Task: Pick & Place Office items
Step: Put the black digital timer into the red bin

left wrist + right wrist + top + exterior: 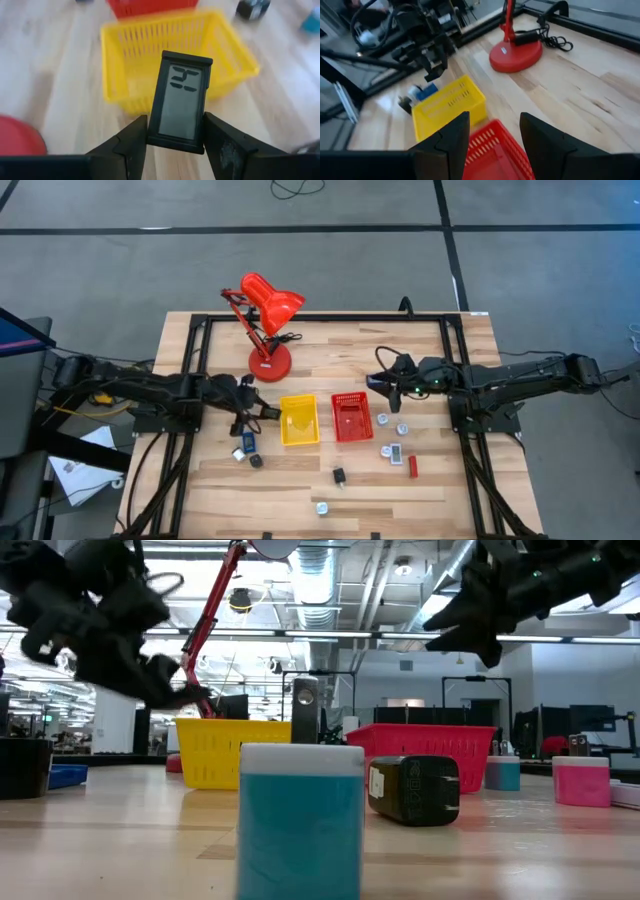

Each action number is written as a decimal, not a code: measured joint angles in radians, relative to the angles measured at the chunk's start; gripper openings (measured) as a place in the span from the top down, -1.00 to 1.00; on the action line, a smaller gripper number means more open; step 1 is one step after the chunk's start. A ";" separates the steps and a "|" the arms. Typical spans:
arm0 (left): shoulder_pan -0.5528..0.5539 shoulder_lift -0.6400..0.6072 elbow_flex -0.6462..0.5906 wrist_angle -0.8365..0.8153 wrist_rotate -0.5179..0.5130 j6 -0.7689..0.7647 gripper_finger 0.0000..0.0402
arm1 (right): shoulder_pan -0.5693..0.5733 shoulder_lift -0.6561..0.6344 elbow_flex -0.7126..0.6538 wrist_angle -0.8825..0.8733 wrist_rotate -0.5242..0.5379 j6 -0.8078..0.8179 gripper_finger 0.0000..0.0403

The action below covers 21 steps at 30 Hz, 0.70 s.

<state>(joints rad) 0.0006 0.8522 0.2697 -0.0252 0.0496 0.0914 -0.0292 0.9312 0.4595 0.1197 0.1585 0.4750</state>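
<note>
Transport is your step now: your left gripper (175, 137) is clamped on a black-framed display piece (181, 102) just short of the yellow tray (226, 47), so carry it over the rim before releasing, while your right gripper (492, 132) waits open-fingered above the red tray (492, 145).

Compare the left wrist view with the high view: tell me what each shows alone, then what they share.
Left wrist only: the left end effector is shut on a black digital display, its screen segments readable.

High view only: the red desk lamp's shade, the right end effector open above the red basket, and small items scattered along the table's front.

Both: the yellow basket just ahead of the left end effector.
</note>
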 joint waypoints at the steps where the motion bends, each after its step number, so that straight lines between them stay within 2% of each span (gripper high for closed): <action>1: 0.000 -0.017 0.005 -0.001 0.000 0.001 0.17 | 0.000 0.000 0.000 0.003 0.000 0.011 0.17; 5: 0.000 -0.054 0.033 0.005 -0.010 0.014 0.17 | 0.000 0.000 0.000 0.005 -0.001 0.031 0.17; 10: -0.002 0.016 0.093 0.007 -0.047 0.031 0.18 | 0.000 0.021 0.005 0.049 -0.034 0.050 0.16; 13: -0.007 0.112 0.153 0.018 -0.051 0.047 0.17 | 0.000 0.051 0.013 0.043 -0.057 0.051 0.09; 17: -0.029 0.270 0.262 0.038 -0.051 0.165 0.17 | -0.015 0.125 0.034 0.039 -0.057 0.106 -0.08; 21: -0.047 0.413 0.374 0.034 -0.055 0.268 0.17 | -0.039 0.200 0.067 0.038 -0.076 0.234 -0.23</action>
<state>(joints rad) -0.0460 1.2649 0.6433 0.0085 -0.0053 0.3597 -0.0678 1.1315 0.5262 0.1574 0.0826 0.7091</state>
